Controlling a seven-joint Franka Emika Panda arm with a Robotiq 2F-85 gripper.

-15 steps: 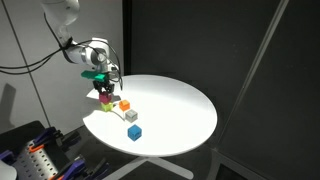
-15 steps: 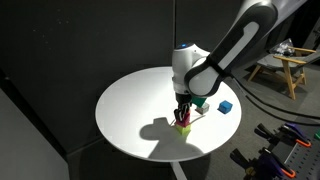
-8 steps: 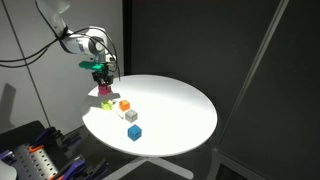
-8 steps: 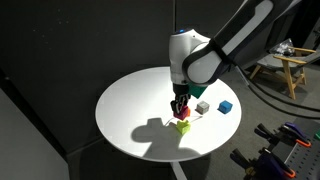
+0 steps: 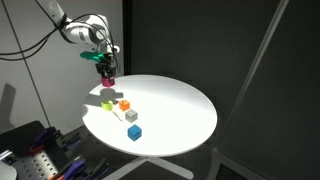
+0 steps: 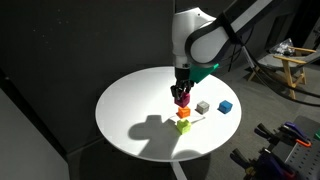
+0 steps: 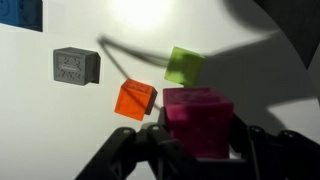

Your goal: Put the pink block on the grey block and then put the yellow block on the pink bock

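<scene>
My gripper (image 5: 106, 72) is shut on the pink block (image 7: 198, 120) and holds it well above the round white table; the block also shows in both exterior views (image 5: 107, 78) (image 6: 181, 97). The grey block (image 7: 76, 66) sits on the table, also seen in both exterior views (image 5: 131, 116) (image 6: 203, 107). The yellow block (image 7: 184, 66) lies on the table below the gripper, also seen in both exterior views (image 5: 108, 103) (image 6: 183, 127). The grey block is apart from the yellow one, with an orange cube between them.
An orange cube (image 7: 135, 99) (image 5: 125, 105) lies between the yellow and grey blocks. A blue cube (image 5: 134, 132) (image 6: 226, 107) sits beyond the grey block, near the table's edge. The round white table (image 5: 180, 110) has dark panels on some sides.
The gripper has risen from the table with the pink block in it, lifting away from the yellow block. The other cubes have not moved.
</scene>
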